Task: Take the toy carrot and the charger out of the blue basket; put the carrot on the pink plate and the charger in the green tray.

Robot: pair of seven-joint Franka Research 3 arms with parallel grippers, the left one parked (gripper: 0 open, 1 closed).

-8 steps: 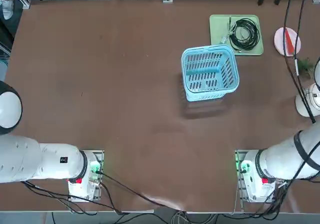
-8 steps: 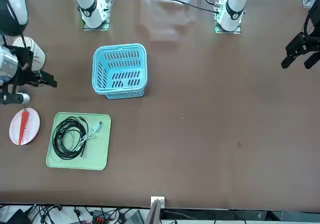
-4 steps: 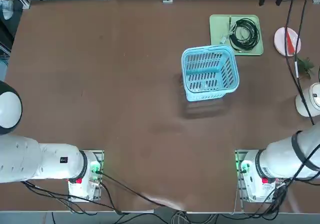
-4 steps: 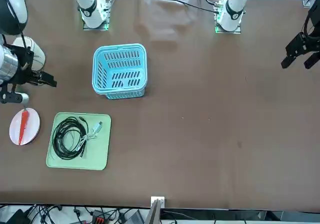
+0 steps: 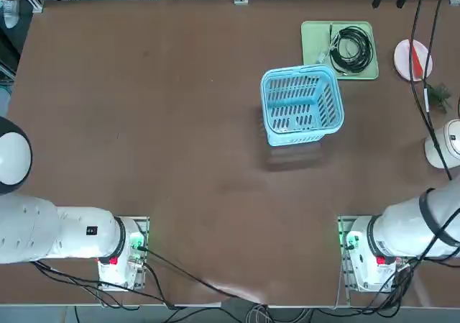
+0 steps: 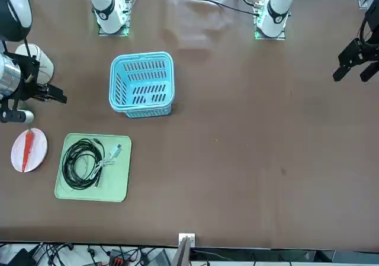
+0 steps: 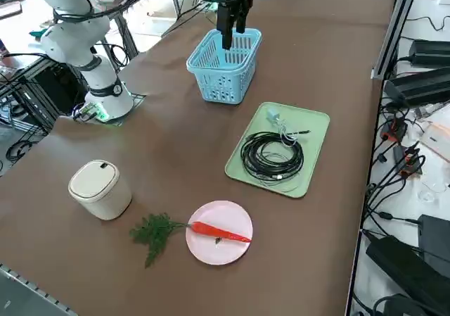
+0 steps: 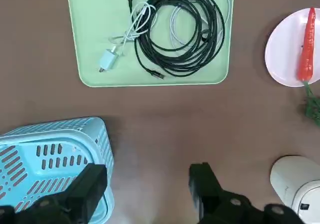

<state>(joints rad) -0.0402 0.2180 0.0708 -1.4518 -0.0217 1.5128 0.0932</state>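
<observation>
The red-orange carrot (image 7: 219,233) lies on the pink plate (image 7: 232,217), the white charger (image 8: 108,60) in the green tray (image 8: 90,34), the blue basket (image 5: 300,104) nearby.

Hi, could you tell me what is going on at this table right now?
The sorting looks finished. The toy carrot lies on the pink plate, and the charger sits in the green tray beside a black coiled cable. The blue basket looks empty. The right arm's pincer is open, holds nothing, and hangs above the table next to the basket.

Robotics lab bench
Brown worktop (image 5: 144,121) with bolted arm bases (image 5: 129,251), cable bundles (image 7: 394,182) and power bricks (image 7: 422,84) beyond its edge.
</observation>
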